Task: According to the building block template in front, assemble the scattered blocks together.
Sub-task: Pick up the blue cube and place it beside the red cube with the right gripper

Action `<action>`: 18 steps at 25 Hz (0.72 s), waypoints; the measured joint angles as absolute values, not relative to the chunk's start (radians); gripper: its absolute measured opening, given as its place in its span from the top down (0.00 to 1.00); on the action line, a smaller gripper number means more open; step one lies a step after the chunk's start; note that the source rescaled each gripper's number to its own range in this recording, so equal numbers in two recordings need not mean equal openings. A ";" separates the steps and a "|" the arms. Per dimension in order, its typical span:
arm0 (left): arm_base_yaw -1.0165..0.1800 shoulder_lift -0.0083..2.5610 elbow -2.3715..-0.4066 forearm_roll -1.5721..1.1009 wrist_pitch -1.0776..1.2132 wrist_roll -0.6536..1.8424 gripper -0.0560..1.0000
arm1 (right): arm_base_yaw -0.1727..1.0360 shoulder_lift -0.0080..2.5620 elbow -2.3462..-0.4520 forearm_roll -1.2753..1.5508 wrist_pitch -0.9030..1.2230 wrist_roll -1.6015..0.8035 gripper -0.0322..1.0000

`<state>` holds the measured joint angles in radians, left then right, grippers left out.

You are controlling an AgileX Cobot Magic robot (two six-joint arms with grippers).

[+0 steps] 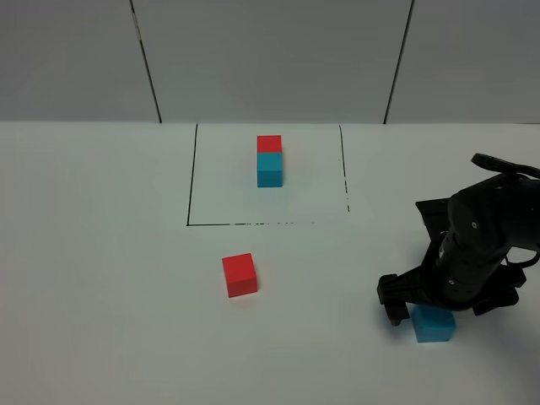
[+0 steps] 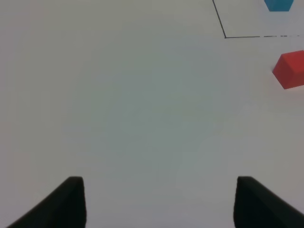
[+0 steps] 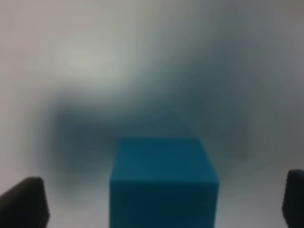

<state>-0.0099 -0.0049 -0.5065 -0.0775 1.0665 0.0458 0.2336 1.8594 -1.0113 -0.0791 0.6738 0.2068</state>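
My right gripper (image 3: 159, 197), released, straddles the matte cyan-blue cube (image 1: 434, 325) by the table's (image 1: 101, 321) right front corner; clench next.

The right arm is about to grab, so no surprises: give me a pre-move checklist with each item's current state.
1. Right gripper jaws open: ok.
2. Blue cube sits between its fingers: ok.
3. Fingers low enough on the cube's sides: cannot tell, the wrist view is blurred.
4. Red cube lies alone, nothing touching it: ok.
5. Template in view inside the outlined box, red end far, blue end near: ok.
6. Left gripper open, empty, away from the red cube: ok.
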 joint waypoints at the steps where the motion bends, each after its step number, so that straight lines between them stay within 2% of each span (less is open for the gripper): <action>1: -0.010 -0.005 -0.506 -0.078 1.067 0.046 0.57 | 0.231 1.871 -1.011 -0.080 0.670 0.207 0.01; 14: -0.010 -0.005 -0.506 -0.078 1.067 0.046 0.57 | 0.219 1.935 -1.010 -0.076 0.655 0.208 0.01; 18: -0.010 -0.005 -0.506 -0.078 1.067 0.046 0.57 | 0.218 1.940 -1.011 -0.068 0.657 0.208 0.09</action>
<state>-0.0099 -0.0049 -0.5065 -0.0775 1.0665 0.0458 0.2177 1.9404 -1.0111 -0.0685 0.6569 0.2075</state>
